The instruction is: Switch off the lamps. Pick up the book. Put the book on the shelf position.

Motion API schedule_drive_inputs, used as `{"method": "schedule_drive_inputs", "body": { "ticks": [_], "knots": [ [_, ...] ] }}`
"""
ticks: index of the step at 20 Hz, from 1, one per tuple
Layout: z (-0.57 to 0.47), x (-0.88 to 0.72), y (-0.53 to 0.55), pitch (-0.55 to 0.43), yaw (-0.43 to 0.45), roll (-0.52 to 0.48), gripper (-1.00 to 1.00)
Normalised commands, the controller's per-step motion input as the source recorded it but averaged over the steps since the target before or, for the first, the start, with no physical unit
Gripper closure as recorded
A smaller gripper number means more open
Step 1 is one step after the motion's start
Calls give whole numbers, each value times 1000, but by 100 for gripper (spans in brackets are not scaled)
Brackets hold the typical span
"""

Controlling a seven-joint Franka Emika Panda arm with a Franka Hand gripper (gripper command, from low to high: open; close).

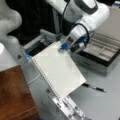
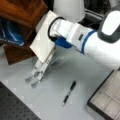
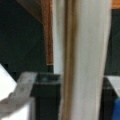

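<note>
The book point(image 1: 58, 71) is a large white spiral-bound notebook. It hangs tilted in the air above a silver stand point(image 1: 66, 107). My gripper point(image 1: 65, 47) is shut on its upper edge, with blue fingertips on the cover. In a front view the book point(image 2: 43, 40) is in front of the dark reddish-brown shelf position point(image 2: 22, 10), held by the gripper point(image 2: 61, 43). The shelf position point(image 1: 15, 96) lies at a front view's bottom left, beside and below the book. The wrist view shows the book's edge point(image 3: 82, 60) close up, with brown wood point(image 3: 47, 32) behind. I cannot make out the lamps.
A grey compartment box point(image 1: 102, 52) stands at a front view's right, also seen as the box point(image 2: 107, 100). A black pen point(image 1: 95, 87) lies on the table, the pen point(image 2: 69, 93) near the stand point(image 2: 40, 70). A white rounded body point(image 1: 7, 22) stands at the left.
</note>
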Motion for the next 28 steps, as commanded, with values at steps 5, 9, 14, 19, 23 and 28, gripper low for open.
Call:
{"method": "schedule_drive_inputs", "body": {
  "ticks": [5,9,14,19,23,28],
  "knots": [
    [455,397,156,266,-338,-168,100],
    [522,341,76,280,-275,-201,100],
    [421,205,-1,209,-206,-232,100],
    [372,49,-85,120,-143,-206,100],
    [349,-40,-154,48,-108,-141,100],
    [268,-71,-171,23,-78,-92,100]
  ]
}}
